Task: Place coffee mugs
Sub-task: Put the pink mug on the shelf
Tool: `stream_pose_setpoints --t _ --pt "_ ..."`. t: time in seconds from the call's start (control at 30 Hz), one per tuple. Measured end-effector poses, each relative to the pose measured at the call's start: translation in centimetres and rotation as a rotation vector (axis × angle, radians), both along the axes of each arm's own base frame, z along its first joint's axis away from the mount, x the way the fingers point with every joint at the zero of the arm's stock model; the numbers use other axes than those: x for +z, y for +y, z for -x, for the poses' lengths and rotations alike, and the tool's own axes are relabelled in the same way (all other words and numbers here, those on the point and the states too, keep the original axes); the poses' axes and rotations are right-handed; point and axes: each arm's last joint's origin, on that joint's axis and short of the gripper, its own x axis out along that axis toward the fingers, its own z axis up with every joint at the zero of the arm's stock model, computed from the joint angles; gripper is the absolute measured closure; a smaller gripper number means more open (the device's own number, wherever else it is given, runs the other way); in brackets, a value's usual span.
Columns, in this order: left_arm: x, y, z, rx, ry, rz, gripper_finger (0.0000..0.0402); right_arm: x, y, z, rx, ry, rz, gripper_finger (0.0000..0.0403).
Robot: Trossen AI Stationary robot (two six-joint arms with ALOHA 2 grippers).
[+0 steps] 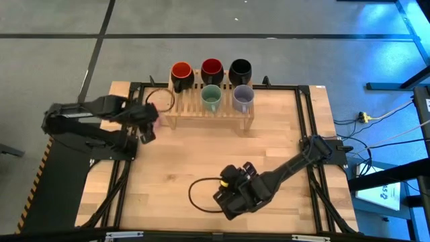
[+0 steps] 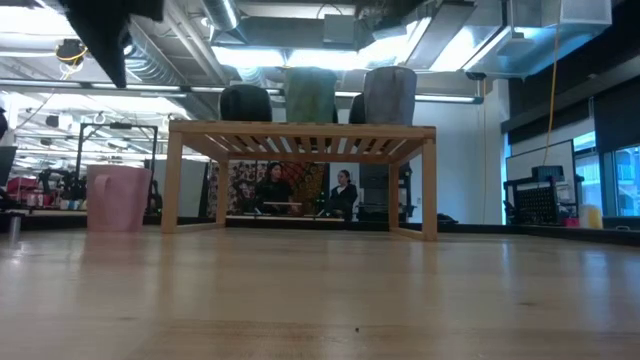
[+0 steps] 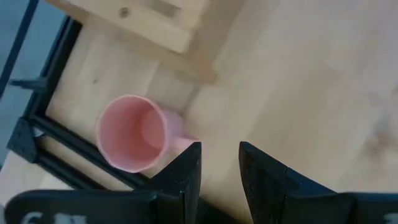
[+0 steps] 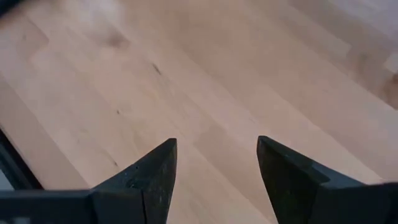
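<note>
Both pairs of jaws stand apart with nothing between them. Nearest the front edge of the pale wooden table [image 1: 181,168], the right gripper [image 4: 214,171] hovers well above bare boards, its two dark fingers spread wide — only wood grain shows in the gap. The right arm reaches in from the table's right side.

Farther back and on the left, the left gripper [image 3: 219,168] hangs above the table just beside the small round pink ceramic mug [image 3: 132,134]. Its fingers are parted and grip nothing; in the left wrist view one dark fingertip [image 3: 189,165] lies over the mug's handle side, though whether it touches cannot be told. The pink mug stands upright on the tabletop, mouth up, near the table's left rear corner and just outside the left leg of the low slatted wooden rack [image 1: 209,113].

On the rack's top, a green mug [image 1: 211,99] and a lavender mug [image 1: 242,97] sit side by side in the front row. Behind them — at the far edge — stand an orange mug [image 1: 181,72], a dark red mug [image 1: 211,68] and a black mug [image 1: 240,69]. Beyond the table, the low view shows two people [image 2: 272,188] seated in the room.
</note>
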Motion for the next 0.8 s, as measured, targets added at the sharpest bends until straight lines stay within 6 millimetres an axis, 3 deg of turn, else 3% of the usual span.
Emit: stream_pose_setpoints --t 0.3,0.53,0.8 --pt "-0.6 6.0 0.6 0.157 0.085 0.024 0.0299 -0.6 1.7 0.9 0.038 -0.004 0.003 0.0194" --pt "-2.4 10.9 0.9 0.207 0.219 0.097 0.0299 -0.5 1.8 1.1 0.016 -0.029 0.026 0.0194" --pt "-4.5 14.6 0.4 0.176 0.273 0.151 0.0299 -0.6 1.4 1.4 -0.009 -0.014 0.069 0.0194"
